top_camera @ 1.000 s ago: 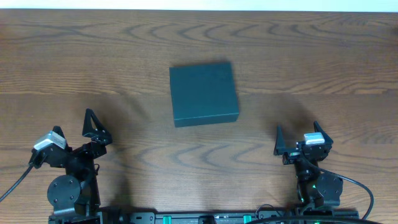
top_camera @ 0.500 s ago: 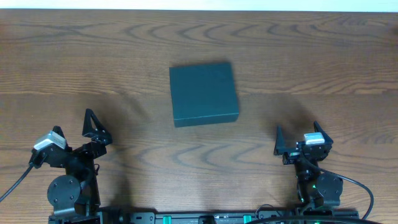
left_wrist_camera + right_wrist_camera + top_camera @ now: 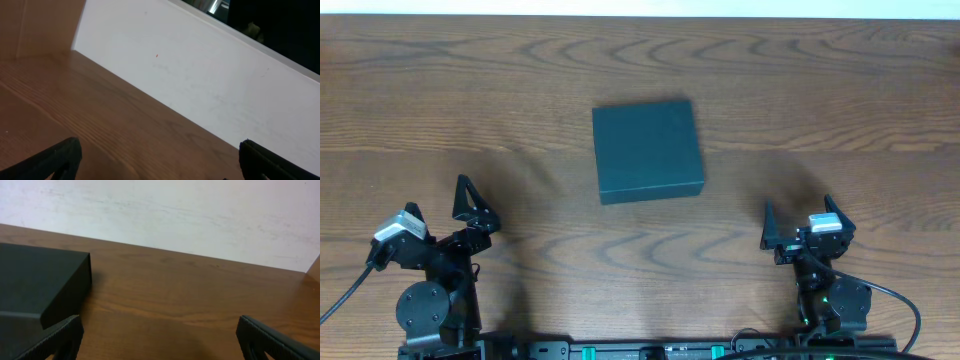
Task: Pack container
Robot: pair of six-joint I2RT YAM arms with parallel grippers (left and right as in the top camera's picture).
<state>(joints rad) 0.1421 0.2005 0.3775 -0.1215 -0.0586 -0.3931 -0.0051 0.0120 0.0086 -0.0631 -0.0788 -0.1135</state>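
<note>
The container (image 3: 648,150), a dark teal-black rectangular box with its lid shut, lies flat on the wooden table near the middle. It also shows at the left of the right wrist view (image 3: 37,287). My left gripper (image 3: 472,206) sits open and empty near the front left, well short of the box; its fingertips show in the left wrist view (image 3: 160,160). My right gripper (image 3: 798,222) sits open and empty near the front right, the box ahead and to its left; its fingers frame the right wrist view (image 3: 160,340).
The wooden table (image 3: 820,90) runs to a white wall edge at the back (image 3: 200,85). Both arm bases stand at the front edge.
</note>
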